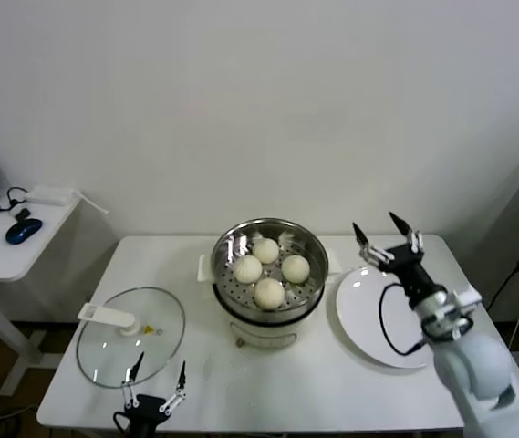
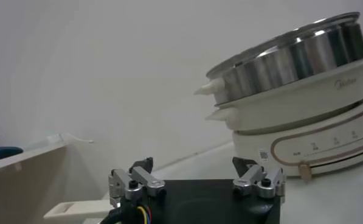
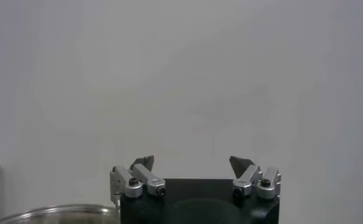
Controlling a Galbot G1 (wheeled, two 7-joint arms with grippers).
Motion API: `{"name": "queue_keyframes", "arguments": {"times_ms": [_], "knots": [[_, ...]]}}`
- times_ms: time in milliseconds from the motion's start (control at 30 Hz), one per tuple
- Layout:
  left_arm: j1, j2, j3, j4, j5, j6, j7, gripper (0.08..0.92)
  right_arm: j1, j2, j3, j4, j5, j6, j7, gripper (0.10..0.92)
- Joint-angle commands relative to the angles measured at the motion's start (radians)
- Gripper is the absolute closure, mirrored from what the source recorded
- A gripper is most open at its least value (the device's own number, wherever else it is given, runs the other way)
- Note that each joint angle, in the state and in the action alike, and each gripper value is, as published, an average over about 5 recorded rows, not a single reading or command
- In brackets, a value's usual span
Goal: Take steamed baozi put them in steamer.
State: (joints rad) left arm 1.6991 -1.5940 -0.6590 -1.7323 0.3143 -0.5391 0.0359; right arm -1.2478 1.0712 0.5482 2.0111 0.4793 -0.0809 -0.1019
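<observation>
Four steamed baozi already inside steamer; plate bare. Loading looks complete. Right gripper raised over tabletop's right edge, released, empty. Left gripper idle at near edge, released. Next: likely retreat.

We see a white table against a pale wall; at its middle stands the steamer, a shiny steel basket on a cream cooker base; to the right of it, just beside the base, lies a flat white plate; to the left, near the front edge, lies a round glass lid with a white handle, apart from the steamer.
</observation>
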Motion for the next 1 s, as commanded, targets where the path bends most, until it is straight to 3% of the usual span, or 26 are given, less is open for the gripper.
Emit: {"name": "queue_keyframes", "arguments": {"times_ms": [33, 1000], "knots": [[0.003, -0.003, -0.002, 0.006, 0.005, -0.003, -0.001, 0.177, -0.365, 0.289, 0.115, -0.024, -0.081, 0.317, -0.051, 0.203], [0.009, -0.011, -0.004, 0.002, 0.006, -0.001, -0.001, 0.177, -0.427, 0.274, 0.062, -0.057, -0.06, 0.391, 0.011, 0.203]]}}
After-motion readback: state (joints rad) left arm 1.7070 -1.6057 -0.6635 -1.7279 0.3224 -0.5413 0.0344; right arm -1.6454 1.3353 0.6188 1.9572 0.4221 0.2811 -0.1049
